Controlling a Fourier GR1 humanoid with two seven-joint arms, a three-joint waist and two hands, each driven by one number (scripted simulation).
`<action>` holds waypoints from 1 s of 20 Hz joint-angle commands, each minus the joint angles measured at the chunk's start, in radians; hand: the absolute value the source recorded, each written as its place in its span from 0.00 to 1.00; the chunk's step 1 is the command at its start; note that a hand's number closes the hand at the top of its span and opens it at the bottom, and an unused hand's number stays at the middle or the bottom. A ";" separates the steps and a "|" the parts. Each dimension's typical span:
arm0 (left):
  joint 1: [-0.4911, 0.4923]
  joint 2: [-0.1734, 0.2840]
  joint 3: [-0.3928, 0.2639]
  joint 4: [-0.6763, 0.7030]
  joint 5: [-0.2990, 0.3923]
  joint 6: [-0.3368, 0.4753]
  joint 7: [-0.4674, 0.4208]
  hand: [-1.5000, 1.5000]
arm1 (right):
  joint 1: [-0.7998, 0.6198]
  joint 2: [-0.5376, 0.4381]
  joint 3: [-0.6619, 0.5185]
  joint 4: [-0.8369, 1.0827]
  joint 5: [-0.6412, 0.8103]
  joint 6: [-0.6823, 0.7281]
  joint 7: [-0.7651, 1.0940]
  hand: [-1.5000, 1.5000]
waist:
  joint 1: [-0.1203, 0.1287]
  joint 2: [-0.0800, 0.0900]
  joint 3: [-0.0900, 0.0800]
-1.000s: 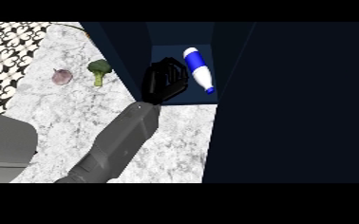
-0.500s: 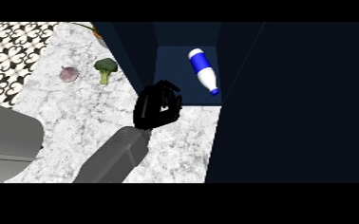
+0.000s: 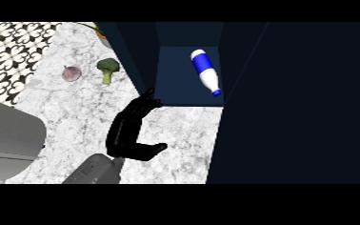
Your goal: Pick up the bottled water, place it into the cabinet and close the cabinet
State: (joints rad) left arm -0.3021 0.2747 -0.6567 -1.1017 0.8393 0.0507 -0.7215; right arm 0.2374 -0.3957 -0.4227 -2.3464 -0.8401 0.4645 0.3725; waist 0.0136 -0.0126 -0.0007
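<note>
The bottled water, white with a blue label and blue cap, lies on its side on the cabinet floor, cap toward the front. My left hand is outside on the marble counter, in front of the cabinet's left corner. It is open with nothing in it, the thumb spread to the right. Its fingertips reach up to the lower front corner of the cabinet's left side wall; whether they touch it I cannot tell. My right hand does not show.
A broccoli floret and a small purple vegetable lie on the counter left of the cabinet. A large dark panel fills the right side. A grey rounded shape sits at the left edge.
My left hand has drawn back out of the cabinet toward the lower left and opened wider. The bottle stays lying inside.
</note>
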 commanded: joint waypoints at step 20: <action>0.477 0.536 0.180 -0.484 0.019 -0.050 -0.065 0.00 | -0.177 0.054 0.627 -0.230 0.234 -0.261 0.143 1.00 | 0.015 -0.014 -0.005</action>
State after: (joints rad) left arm 0.1248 0.7378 -0.5111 -1.5256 0.8378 0.0244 -0.7893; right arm 0.0843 -0.3479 0.1265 -2.3561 -0.8139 0.2938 0.4618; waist 0.0252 -0.0195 -0.0049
